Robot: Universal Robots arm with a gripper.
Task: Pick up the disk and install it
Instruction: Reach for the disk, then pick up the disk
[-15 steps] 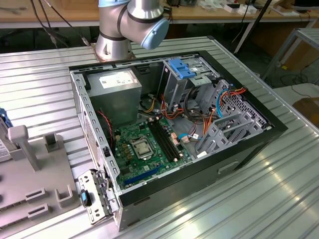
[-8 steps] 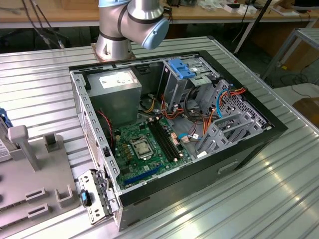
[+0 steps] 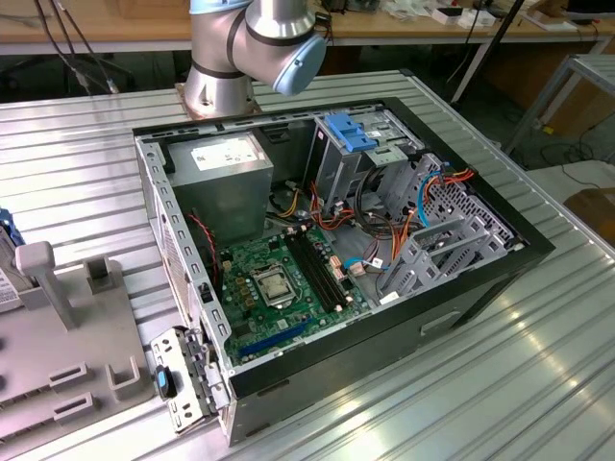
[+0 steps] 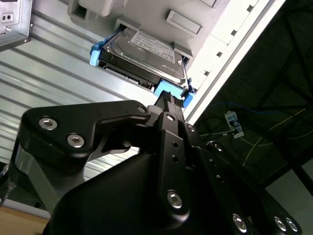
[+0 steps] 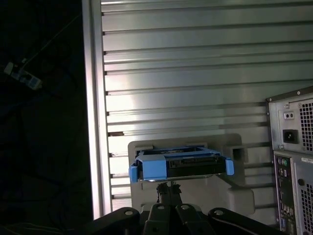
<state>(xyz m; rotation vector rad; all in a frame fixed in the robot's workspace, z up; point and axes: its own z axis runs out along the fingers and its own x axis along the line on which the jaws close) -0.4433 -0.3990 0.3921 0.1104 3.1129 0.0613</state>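
- Zero steps are complete as far as the views show: the disk [image 4: 142, 51] is seated in its grey holder [image 4: 146, 14] on the ribbed tabletop [image 4: 54, 73]. It has been neither lifted nor installed.
- Position of the disk: directly ahead of the hand [image 4: 171, 100]. It stands upright on its edge, its label side shows in the second wrist view, and its blue carrier frame is turned toward the hand.
- Position of the hand: its tip shows at the near edge of the blue frame in the wrist views. Whether it is touching the frame or short of it, the views do not settle.
- State of the hand: closed or nearly so, not spread. Whether it is pressed together on nothing or pinching the frame cannot be told from either wrist view.
- First wrist view: the disk [image 5: 181, 164] sits just beyond the hand [image 5: 168, 187] and upright in the holder [image 5: 234, 196]. The rear panel of the computer case [image 5: 293, 156] stands off to one side of the hand, well apart from it.
- Destination: in the exterior view the computer case [image 3: 384, 355] lies open on the tabletop [image 3: 500, 384], with the grey drive cage [image 3: 452, 245] inside. The cage bay looks unfilled, as a judgement.
- Work left, as a judgement: all of it. The grasp, the lift out of the holder, the carry to the case and the seating in the cage are not yet done.
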